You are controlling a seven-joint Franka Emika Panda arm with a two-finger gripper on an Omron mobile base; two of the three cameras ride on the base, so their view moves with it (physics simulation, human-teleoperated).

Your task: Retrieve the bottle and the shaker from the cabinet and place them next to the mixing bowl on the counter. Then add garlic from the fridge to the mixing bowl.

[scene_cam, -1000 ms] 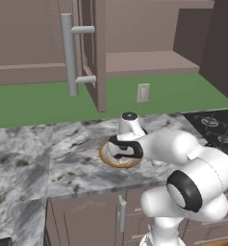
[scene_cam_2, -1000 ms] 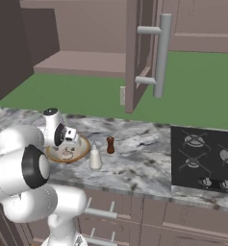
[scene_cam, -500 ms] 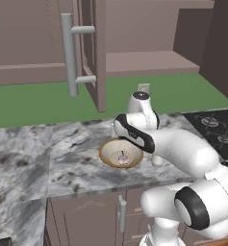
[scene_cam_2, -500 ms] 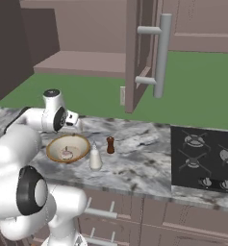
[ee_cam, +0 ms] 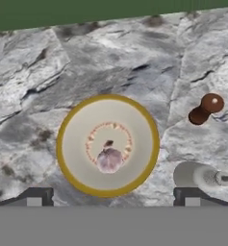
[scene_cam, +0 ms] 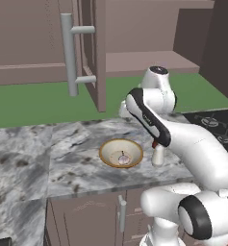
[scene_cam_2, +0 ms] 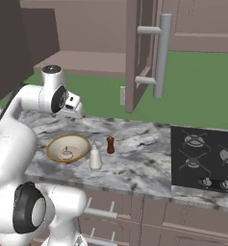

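A round mixing bowl [ee_cam: 107,144] with a yellow rim sits on the grey stone counter [scene_cam: 33,158], near the front edge. A small head of garlic [ee_cam: 109,159] lies in the middle of the bowl, down on its bottom.

Just beside the bowl, on the side toward the stove [scene_cam_2: 204,158], stands a pale bottle [scene_cam_2: 95,157]. It is close to the bowl's rim, but I cannot tell if they touch. A little farther back and toward the stove stands a small brown shaker [scene_cam_2: 110,144]. The shaker and the bottle are near each other but apart. Both stand up straight on the counter.

The robot's gripper [ee_cam: 112,197] hangs high over the bowl and looks straight down at it. Its two dark fingertips [ee_cam: 36,196] are spread wide, one on each side of the bowl as seen from above. Nothing is between them. They do not touch the bowl or the garlic.

The white arm [scene_cam: 173,134] bends up from the base and reaches over the counter. Above the counter the cabinet door [scene_cam_2: 137,53] stands open, with a long grey handle [scene_cam_2: 159,55] on it. The wall behind the counter is green.
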